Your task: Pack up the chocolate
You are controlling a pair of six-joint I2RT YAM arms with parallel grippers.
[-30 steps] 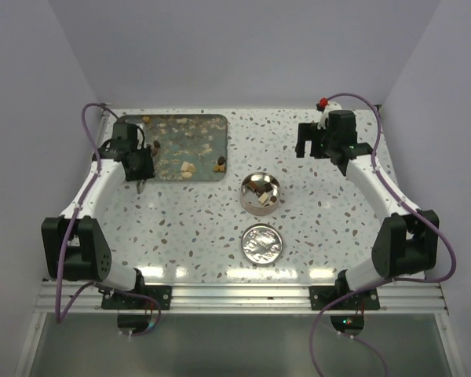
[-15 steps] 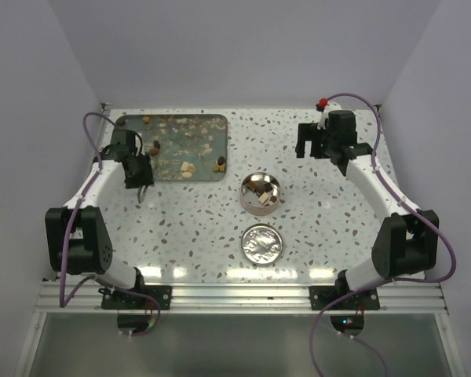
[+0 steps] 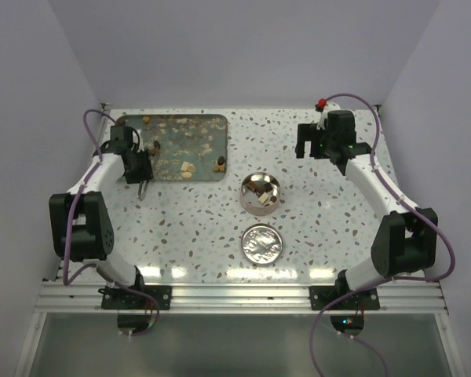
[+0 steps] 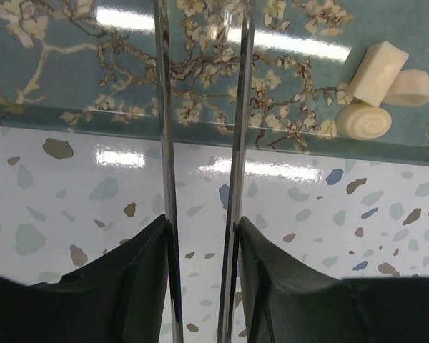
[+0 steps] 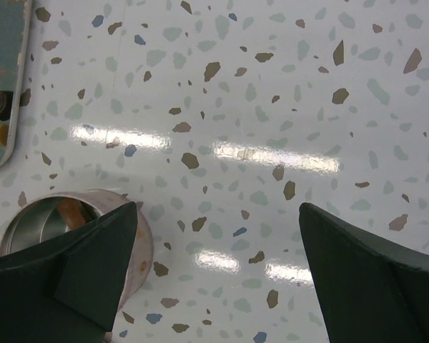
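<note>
Chocolate lumps lie on the flowered blue tray: pale ones near its front edge, dark ones at its right end. The left wrist view shows the pale lumps at the upper right on the tray. My left gripper is shut on metal tweezers. Their blades stand apart over the tray's front edge with nothing between them. The round tin holds several lumps. My right gripper hangs open over bare table, with the tin at its left finger.
The tin's lid lies flat on the table in front of the tin. Printed blossoms are scattered over the tray. The right arm reaches along the table's right side. Walls close in the table at the back and sides.
The left arm's elbow has drawn back from the near edge. Its gripper stays almost in place at the tray's front left. The right arm has not moved.
</note>
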